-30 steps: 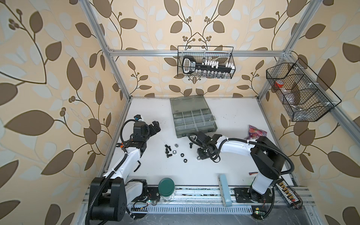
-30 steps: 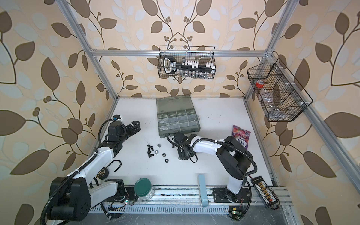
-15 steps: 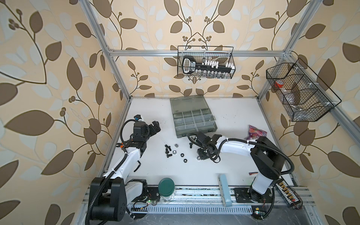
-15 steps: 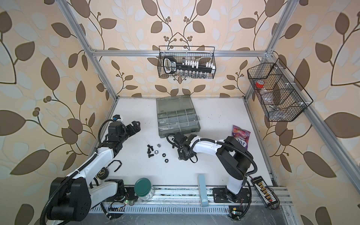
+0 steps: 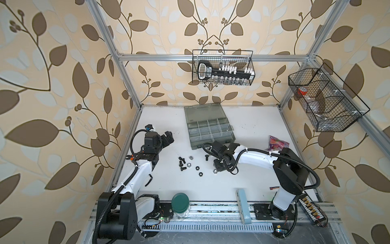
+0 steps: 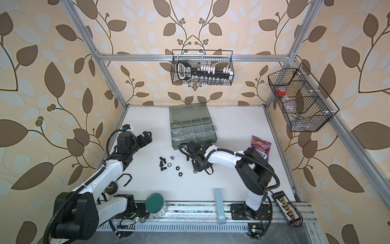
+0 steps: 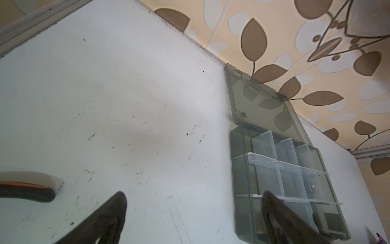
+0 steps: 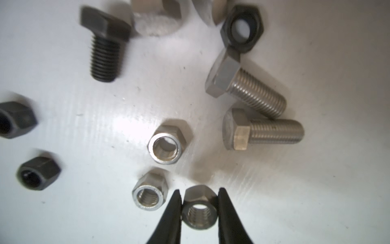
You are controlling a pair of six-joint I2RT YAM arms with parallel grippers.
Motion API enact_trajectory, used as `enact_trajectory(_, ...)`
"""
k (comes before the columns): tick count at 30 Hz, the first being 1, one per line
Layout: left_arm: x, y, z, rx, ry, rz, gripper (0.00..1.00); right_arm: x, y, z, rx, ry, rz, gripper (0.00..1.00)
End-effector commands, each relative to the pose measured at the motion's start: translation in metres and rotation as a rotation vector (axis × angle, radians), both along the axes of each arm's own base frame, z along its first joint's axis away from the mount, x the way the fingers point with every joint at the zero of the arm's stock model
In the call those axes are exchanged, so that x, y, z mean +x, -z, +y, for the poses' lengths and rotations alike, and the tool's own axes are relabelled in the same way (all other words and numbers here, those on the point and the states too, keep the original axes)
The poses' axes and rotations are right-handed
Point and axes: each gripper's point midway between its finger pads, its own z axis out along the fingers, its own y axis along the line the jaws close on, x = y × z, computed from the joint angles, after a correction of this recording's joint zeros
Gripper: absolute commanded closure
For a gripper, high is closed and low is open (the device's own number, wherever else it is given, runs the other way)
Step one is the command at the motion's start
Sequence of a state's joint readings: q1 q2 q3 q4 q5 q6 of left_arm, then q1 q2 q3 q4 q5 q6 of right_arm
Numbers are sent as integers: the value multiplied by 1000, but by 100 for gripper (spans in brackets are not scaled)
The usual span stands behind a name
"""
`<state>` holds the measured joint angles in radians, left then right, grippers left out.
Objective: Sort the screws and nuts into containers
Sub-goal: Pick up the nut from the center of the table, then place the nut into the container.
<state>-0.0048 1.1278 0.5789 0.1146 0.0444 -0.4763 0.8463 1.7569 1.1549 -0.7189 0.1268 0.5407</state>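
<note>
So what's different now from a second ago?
The right gripper squeezed its jaws in onto a silver nut, then rose a little. Nothing else visibly moved. The left gripper stays wide open in the same place, the other screws and nuts lie in the same spots, and the organizer case is still open.

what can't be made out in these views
- Right wrist view: silver pieces at the frame edge are cut off and blurred; bolt or nut, cannot tell.
- Whether the silver nut pinched by the right gripper is off the table: the wrist view looks straight down, and in both top views the gripper's own body covers it.
- Contents of the organizer case: too small in both top views; in the left wrist view a left gripper finger covers its near corner.
</note>
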Motion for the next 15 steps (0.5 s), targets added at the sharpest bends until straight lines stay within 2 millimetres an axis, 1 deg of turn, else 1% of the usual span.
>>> enact_trajectory(1, 5, -17, 6, 9, -24, -45, 1, 21, -37, -2, 10, 9, -89, 85)
enact_trajectory(3, 4, -17, 6, 9, -26, -46, 1, 38, -49, -6, 24, 40, -122, 86)
enact_trajectory(7, 4, -16, 6, 5, -23, -45, 1, 82, -73, -24, 14, 104, -220, 87)
enact_trajectory(8, 4, -17, 5, 3, -20, -46, 1, 92, -81, -24, 11, 109, -249, 87)
enact_trajectory(9, 4, -18, 5, 2, -20, -47, 1, 105, -86, -34, 11, 139, -268, 87)
enact_trajectory(10, 5, -18, 4, -2, -17, -47, 1, 116, -92, -38, 22, 153, -287, 87)
enact_trajectory(15, 5, -18, 2, -17, -13, -49, 1, 166, -112, -54, 65, 207, -363, 87)
